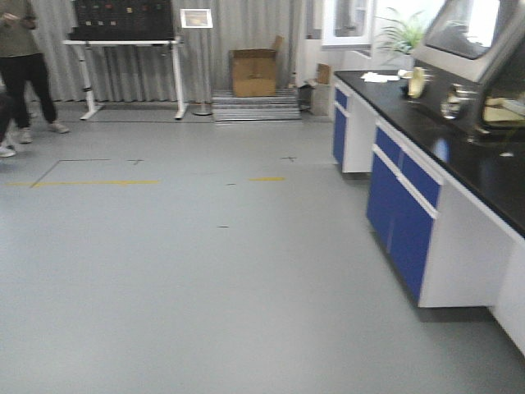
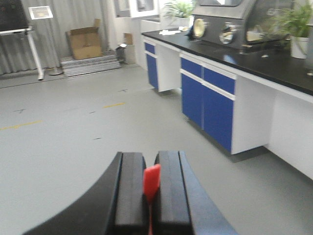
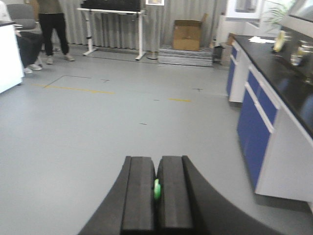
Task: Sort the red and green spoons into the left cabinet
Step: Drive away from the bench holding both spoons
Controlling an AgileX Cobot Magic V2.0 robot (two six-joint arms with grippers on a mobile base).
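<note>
The left gripper (image 2: 150, 160) sits near, its two dark fingers pressed together on the red spoon (image 2: 151, 180), whose end sticks up between them. Beyond lies the grey floor (image 2: 73, 142). Blue-doored counters (image 2: 216, 105) run along the right, and a cardboard box (image 2: 84, 43) stands far left.

Floor (image 2: 58, 147): smooth grey, marked with short yellow tape strips (image 2: 113, 105) ahead of the left hand (image 2: 150, 159). Right of this hand: a long black-topped desk (image 2: 274, 68) on white cabinets with blue doors (image 2: 217, 115); a potted plant (image 2: 296, 22) stands at its near end. Far ahead-left: grey curtain wall (image 2: 83, 14), cardboard box (image 2: 85, 43) on a low stepped platform (image 2: 90, 63), white-legged desk (image 1: 123, 42). Lighting: bright, even.
</note>
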